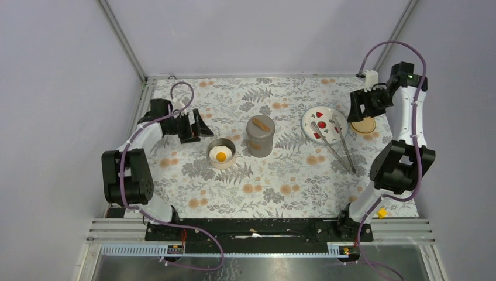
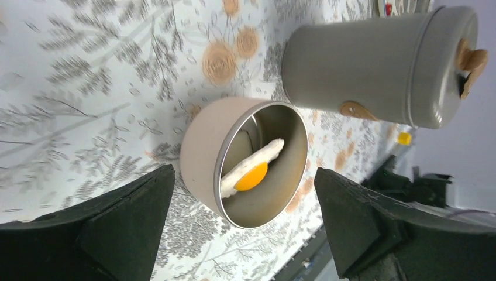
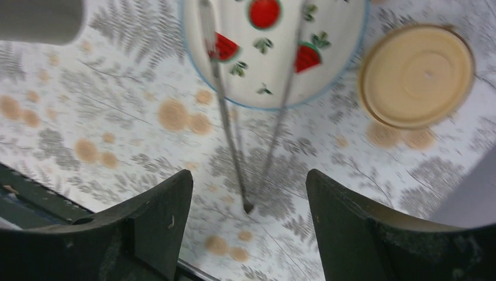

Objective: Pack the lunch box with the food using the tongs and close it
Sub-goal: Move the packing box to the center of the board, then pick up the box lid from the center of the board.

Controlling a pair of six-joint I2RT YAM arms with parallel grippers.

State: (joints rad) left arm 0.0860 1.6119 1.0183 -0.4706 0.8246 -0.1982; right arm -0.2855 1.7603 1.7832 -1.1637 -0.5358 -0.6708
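Note:
The fried egg lies in an open round beige lunch box tier left of centre. A grey lidded lunch box tin stands beside it. The silver tongs lie with their tips on the white plate, their joined end toward the near edge. Red fruits are printed on the plate. My left gripper is open, just left of the tier; in its wrist view the egg shows between the fingers. My right gripper hovers open above the tongs, holding nothing.
A round beige lid lies flat to the right of the plate, under my right wrist. In the right wrist view it is at the upper right, and the plate carries a printed watermelon pattern. Grey walls enclose the floral tablecloth.

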